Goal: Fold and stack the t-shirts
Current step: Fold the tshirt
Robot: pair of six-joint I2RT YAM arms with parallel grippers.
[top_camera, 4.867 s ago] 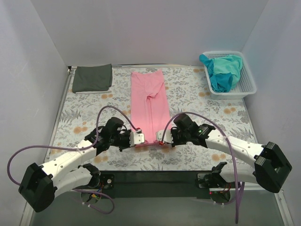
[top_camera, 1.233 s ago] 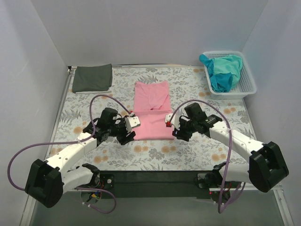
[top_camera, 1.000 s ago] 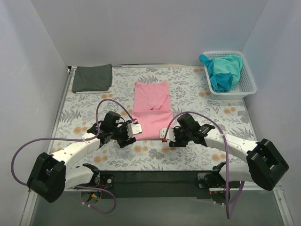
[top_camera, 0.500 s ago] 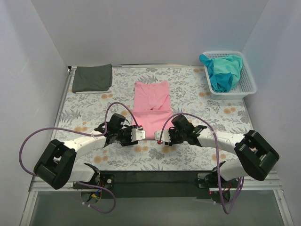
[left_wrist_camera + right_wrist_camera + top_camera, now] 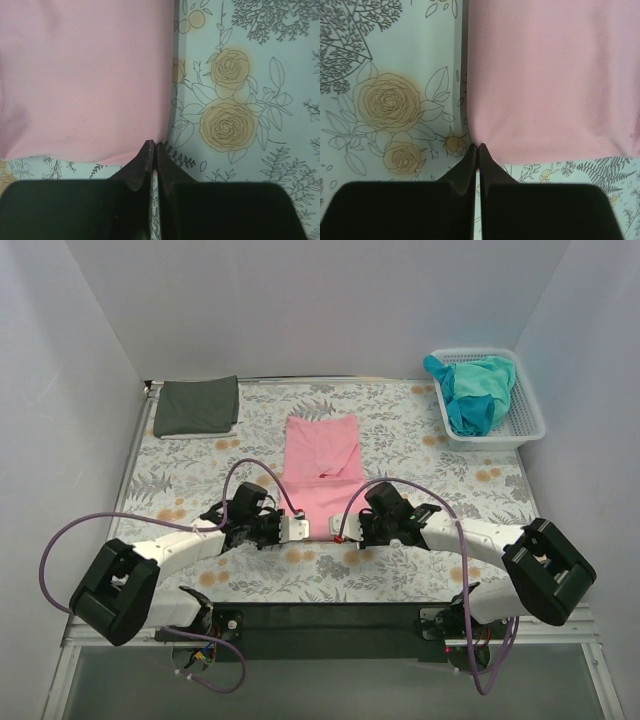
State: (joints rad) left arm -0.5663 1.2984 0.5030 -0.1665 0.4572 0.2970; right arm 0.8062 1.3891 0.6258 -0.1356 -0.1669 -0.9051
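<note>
The pink t-shirt (image 5: pixel 321 468) lies folded in half on the middle of the floral tablecloth. My left gripper (image 5: pixel 297 529) is shut on its near left corner, and the left wrist view shows the tips (image 5: pixel 154 145) pinched together at the cloth's corner (image 5: pixel 85 80). My right gripper (image 5: pixel 342 532) is shut on the near right corner, its tips (image 5: pixel 477 146) meeting at the pink cloth's edge (image 5: pixel 550 75). A dark grey t-shirt (image 5: pixel 196 406) rests folded at the back left. The teal t-shirt (image 5: pixel 472 392) is bunched in the basket.
A white mesh basket (image 5: pixel 528 426) stands at the back right corner of the table. Purple cables loop over both arms. White walls close in the table on the left, back and right.
Both grippers came down from beside the pink shirt to its near edge, moved inward to the near corners and shut there. The shirt itself has been folded shorter.
</note>
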